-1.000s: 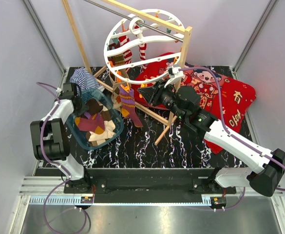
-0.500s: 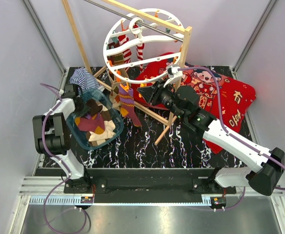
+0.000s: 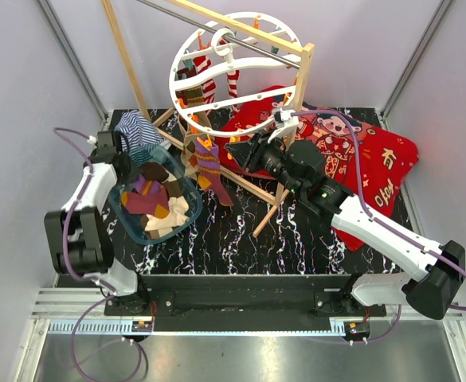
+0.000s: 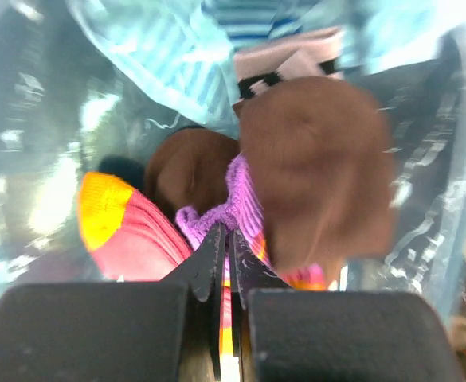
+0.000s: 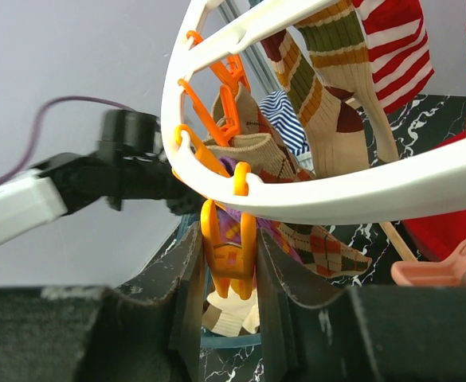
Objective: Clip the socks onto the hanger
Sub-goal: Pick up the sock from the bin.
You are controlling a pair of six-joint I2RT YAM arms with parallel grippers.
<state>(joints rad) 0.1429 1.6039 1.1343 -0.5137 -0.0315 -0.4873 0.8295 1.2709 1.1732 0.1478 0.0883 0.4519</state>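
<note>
One black marbled table (image 3: 240,243), pale walls (image 3: 360,48) around

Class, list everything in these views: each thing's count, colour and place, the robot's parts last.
hanger: one, white, hanging back centre.
orange clips: several, orange, dangling from the hanger.
hung socks: several, red-white, purple, argyle, clipped to the hanger.
loose socks: many, mixed colours, in the bin.
bin: one, clear bluish, table's left.
striped cloth: one, blue-white, behind the bin.
blanket: one, red, table's right.
wooden frame: one, pale, at the back.
table: one, black marbled, under everything.
left gripper: one, black, shut over the bin's socks.
right gripper: one, black, closed on one of the orange clips.
</note>
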